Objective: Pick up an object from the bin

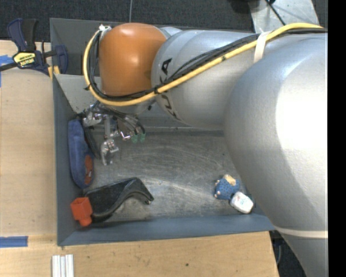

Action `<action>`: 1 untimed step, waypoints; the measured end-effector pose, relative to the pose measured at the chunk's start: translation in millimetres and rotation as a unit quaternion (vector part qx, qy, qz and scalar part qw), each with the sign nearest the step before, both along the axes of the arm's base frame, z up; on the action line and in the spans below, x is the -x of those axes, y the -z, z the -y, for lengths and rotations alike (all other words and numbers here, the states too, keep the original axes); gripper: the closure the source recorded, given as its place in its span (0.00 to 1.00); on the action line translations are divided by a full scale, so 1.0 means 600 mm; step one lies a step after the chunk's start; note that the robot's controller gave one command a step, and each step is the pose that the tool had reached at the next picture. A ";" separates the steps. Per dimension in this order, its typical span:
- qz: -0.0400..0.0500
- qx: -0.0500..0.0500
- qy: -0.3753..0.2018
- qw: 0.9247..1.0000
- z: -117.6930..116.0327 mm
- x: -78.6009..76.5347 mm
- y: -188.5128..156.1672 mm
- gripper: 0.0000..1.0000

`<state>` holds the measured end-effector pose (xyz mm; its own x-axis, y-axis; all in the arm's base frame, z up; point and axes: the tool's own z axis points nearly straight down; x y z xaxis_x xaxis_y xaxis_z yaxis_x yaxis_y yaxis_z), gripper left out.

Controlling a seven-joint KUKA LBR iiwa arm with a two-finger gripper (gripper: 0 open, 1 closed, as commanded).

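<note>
The pincer (108,146) hangs low in the far left part of the bin (161,227), under the round orange cover (127,56) of the wrist; whether it is open or closed cannot be told, and nothing can be made out in its grip. Just to its left a long blue soft-looking thing (75,146) lies along the bin's left wall, the nearest thing to the pincer, though whether the two touch cannot be told. A small orange-red piece (89,167) sits against the near end of that blue thing. Nearer still, in the near left corner, lies a black curved thing (118,194) with an orange-red block (81,210) at its left end. Well apart, toward the near right, a small blue and yellow thing (224,186) lies just beside a small white one (242,203). The thick silver arm (248,97) comes in from the right over the bin's far side, a yellow cable (219,53) running along it
</note>
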<state>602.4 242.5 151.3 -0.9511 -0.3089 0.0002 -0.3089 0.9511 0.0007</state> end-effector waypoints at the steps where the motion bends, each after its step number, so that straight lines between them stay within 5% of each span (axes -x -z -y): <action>1: 0.003 0.000 -0.112 0.994 0.049 -0.029 0.125 0.00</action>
